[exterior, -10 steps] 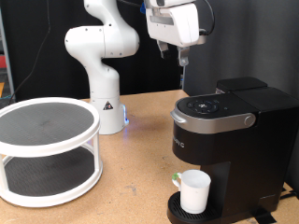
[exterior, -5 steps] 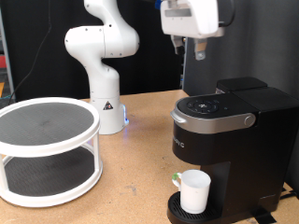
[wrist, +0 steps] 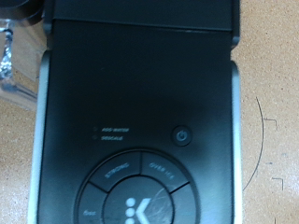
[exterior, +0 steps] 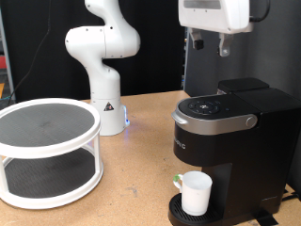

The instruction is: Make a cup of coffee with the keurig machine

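Note:
The keurig machine (exterior: 235, 132) stands on the table at the exterior view's right with its lid down. The cup (exterior: 196, 193), a white mug, sits on the round drip base under the spout. My gripper (exterior: 211, 45) hangs high above the machine's top, well clear of it. Its two fingers are apart with nothing between them. The wrist view looks straight down on the machine's black top (wrist: 140, 84) and shows the round button panel (wrist: 140, 201) and a power button (wrist: 182, 136). No fingers show in that view.
A white two-tier round rack (exterior: 47, 151) stands at the exterior view's left. The white robot base (exterior: 105, 94) is behind it at the table's back. Bare wooden table (exterior: 136, 151) lies between the rack and the machine.
My gripper has moved toward the exterior view's right and slightly up, from above and left of the machine's front to directly above its top. The cup and machine have not moved.

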You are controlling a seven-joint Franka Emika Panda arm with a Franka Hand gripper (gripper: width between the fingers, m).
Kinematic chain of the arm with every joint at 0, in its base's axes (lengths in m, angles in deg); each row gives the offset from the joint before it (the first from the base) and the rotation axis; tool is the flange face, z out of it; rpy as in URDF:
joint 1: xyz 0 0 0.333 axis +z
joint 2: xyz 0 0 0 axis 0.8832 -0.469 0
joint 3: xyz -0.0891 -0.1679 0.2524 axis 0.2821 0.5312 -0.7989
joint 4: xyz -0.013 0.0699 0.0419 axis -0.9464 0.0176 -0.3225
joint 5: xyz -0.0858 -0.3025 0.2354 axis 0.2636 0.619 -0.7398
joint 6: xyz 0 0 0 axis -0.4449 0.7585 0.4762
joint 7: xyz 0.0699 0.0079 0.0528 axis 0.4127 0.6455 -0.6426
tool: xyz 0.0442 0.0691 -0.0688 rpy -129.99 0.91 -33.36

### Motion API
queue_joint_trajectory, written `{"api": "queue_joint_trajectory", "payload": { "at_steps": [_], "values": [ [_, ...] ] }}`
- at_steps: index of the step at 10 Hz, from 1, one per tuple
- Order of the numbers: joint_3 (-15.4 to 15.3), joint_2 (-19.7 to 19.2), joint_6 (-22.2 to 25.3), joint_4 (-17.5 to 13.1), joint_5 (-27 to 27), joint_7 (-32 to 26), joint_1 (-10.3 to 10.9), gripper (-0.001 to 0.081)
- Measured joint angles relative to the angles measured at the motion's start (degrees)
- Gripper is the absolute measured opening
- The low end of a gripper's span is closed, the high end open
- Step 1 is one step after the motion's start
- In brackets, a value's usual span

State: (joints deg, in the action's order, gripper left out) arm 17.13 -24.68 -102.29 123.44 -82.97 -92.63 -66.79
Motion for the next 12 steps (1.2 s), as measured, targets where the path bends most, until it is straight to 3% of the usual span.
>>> {"api": "queue_joint_trajectory", "payload": {
  "at_steps": [2, 4, 11, 12],
  "values": [
    [0.01, -2.39, 0.13, -2.08, 0.16, 0.00, -0.03, 0.0808],
    [0.02, -3.16, -1.38, -1.57, 0.77, 0.00, -0.04, 0.0808],
    [-0.74, -3.32, -11.68, 6.95, 4.54, 1.99, -0.01, 0.0808],
    [-1.06, -3.48, -13.06, 7.99, 5.32, 2.82, -0.01, 0.0695]
  ]
}}
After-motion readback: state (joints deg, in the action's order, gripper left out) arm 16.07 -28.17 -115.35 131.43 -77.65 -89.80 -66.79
